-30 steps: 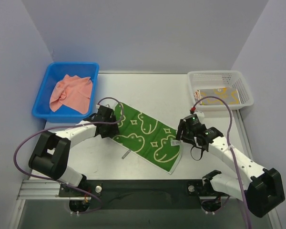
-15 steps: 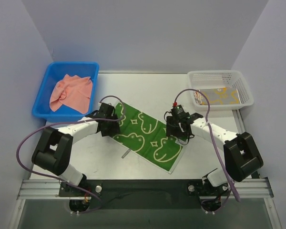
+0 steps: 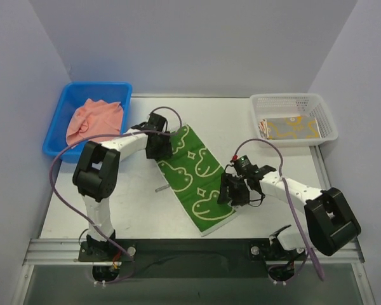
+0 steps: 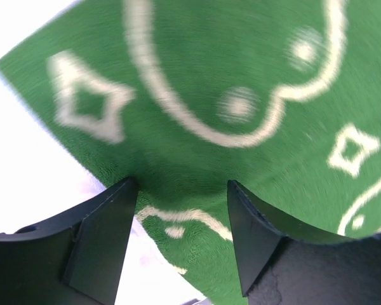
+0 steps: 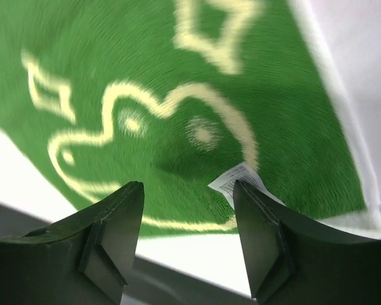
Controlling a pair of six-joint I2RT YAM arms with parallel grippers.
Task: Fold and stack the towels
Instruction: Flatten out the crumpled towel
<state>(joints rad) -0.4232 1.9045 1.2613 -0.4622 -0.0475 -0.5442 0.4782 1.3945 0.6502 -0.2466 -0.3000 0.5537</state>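
A green towel (image 3: pixel 193 171) with pale duck outlines lies flat and slantwise in the middle of the table. My left gripper (image 3: pixel 159 145) is low over its far left edge, open, with the cloth (image 4: pixel 241 63) and its border between the fingers. At the near right edge my right gripper (image 3: pixel 232 190) is open too, over the towel (image 5: pixel 146 63) and beside a white care label (image 5: pixel 241 181). A salmon-pink towel (image 3: pixel 95 122) lies crumpled in the blue bin (image 3: pixel 58 121). In the white basket (image 3: pixel 324 114) lies a folded yellow duck-print towel (image 3: pixel 292 128).
The blue bin stands at the back left and the white basket at the back right. A small grey bit (image 3: pixel 162 188) lies on the table left of the green towel. Purple cables loop above both arms.
The green towel has turned to a steeper slant, its far end nearer the back. My left gripper moved back and right with it; my right gripper moved toward the near edge.
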